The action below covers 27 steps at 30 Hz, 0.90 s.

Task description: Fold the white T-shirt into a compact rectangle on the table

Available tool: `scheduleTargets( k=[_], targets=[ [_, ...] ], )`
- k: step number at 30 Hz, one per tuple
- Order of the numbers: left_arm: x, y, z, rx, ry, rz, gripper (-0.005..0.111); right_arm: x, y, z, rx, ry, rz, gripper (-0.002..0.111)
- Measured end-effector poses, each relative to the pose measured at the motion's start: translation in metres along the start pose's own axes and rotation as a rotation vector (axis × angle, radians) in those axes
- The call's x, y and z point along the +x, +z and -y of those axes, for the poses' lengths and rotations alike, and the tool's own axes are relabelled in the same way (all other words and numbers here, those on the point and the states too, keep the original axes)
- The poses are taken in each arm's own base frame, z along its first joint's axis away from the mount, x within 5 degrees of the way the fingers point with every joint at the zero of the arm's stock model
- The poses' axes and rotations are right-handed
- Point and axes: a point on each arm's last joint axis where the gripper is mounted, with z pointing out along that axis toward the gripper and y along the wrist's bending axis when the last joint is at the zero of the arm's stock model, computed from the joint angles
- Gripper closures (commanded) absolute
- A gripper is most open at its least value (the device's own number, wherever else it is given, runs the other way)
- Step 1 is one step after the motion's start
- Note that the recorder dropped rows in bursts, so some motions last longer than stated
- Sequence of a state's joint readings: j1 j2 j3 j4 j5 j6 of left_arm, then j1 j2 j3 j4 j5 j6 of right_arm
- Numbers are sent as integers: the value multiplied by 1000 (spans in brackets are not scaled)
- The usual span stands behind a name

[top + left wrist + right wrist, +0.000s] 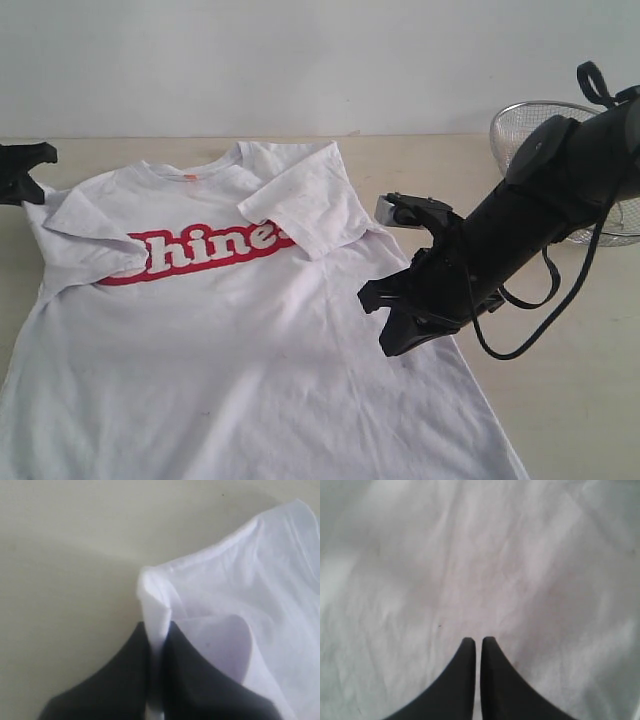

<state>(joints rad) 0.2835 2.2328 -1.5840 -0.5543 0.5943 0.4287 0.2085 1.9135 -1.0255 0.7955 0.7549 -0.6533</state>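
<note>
The white T-shirt (pixel 250 340) lies face up on the table (pixel 580 350), its red lettered band (pixel 200 252) across the chest. One sleeve (pixel 300 200) is folded inward over the chest. At the far left edge, my left gripper (pixel 30 175) is shut on the other sleeve's edge. In the left wrist view a raised fold of white cloth (pixel 155 605) is pinched between its fingers at the left gripper (pixel 157 630). My right gripper (pixel 385 322) hovers over the shirt's right side. It is shut with nothing held, shown as the right gripper (pixel 478 641) above plain white fabric (pixel 470 570).
A silver wire-mesh basket (pixel 530 125) stands at the back right, behind the right arm (pixel 540 210). A black cable (pixel 530 330) loops down from that arm. Bare table (pixel 60 555) lies beside the pinched sleeve.
</note>
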Motion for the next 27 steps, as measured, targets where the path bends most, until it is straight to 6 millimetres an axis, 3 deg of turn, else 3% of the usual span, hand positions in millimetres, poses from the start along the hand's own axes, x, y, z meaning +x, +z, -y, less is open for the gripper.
scheduleTargets(
  k=[4, 10, 12, 16, 18, 27],
  targets=[
    [-12, -1, 0, -7, 9, 36, 102, 0, 0, 0, 0, 0, 0, 109],
    [-8, 18, -5, 0, -7, -7, 102, 0, 0, 0, -1, 0, -1, 109],
    [-6, 20, -6, 1, -7, -18, 96, 0, 0, 0, -2, 0, -3, 109],
    [-7, 19, -5, 10, -1, -31, 61, 0, 0, 0, -2, 0, -3, 109],
    [-11, 17, -3, 15, 3, -31, 51, 0, 0, 0, -2, 0, -3, 109],
    [-29, -1, 1, -10, -4, -61, 49, 0, 0, 0, -2, 0, -3, 109]
  ],
)
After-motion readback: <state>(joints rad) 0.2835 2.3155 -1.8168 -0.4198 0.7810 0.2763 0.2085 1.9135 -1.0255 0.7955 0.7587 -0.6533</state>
